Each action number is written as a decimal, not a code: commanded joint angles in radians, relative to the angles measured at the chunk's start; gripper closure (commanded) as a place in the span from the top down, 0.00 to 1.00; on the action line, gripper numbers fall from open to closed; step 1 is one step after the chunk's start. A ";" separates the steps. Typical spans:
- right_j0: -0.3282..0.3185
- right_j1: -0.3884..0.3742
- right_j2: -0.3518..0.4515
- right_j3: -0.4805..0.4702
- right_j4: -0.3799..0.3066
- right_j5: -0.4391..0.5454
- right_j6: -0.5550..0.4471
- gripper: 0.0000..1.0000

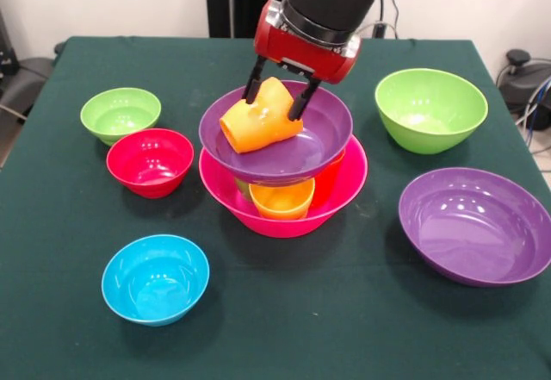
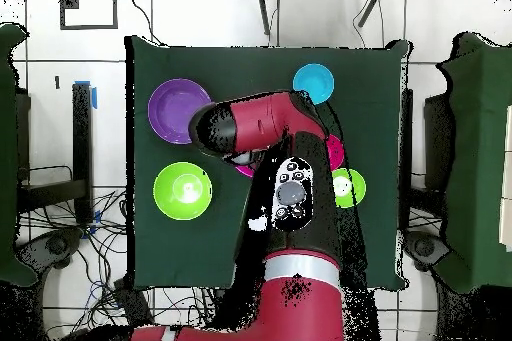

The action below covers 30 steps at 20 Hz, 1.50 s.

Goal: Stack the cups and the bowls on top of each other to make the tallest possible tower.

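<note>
A dark green cloth covers the table [image 1: 77,311]. Near its middle stands the tower [image 1: 284,173] — a glossy hot-pink bowl [image 1: 344,192] holding upright cups, an orange cup [image 1: 282,201] foremost, with a wide shallow purple bowl [image 1: 323,134] resting on their rims. A smooth yellow-orange cup [image 1: 261,117], stepped in shape, lies tilted on its side in that purple bowl, gripped between the black fingers [image 1: 253,83] of the gripper [image 1: 277,96] — one finger pressed on each side of it.
</note>
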<state>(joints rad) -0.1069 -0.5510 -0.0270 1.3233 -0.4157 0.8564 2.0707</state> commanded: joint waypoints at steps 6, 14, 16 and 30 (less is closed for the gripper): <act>-0.005 0.037 0.134 0.037 0.003 0.147 -0.170 1.00; -0.020 0.028 0.152 0.046 -0.010 0.170 -0.201 1.00; -0.019 0.025 0.153 0.048 -0.012 0.177 -0.202 1.00; -0.030 0.034 0.173 -0.014 -0.015 0.244 -0.239 1.00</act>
<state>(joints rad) -0.1155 -0.5510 0.0269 1.3265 -0.4107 0.9857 2.0707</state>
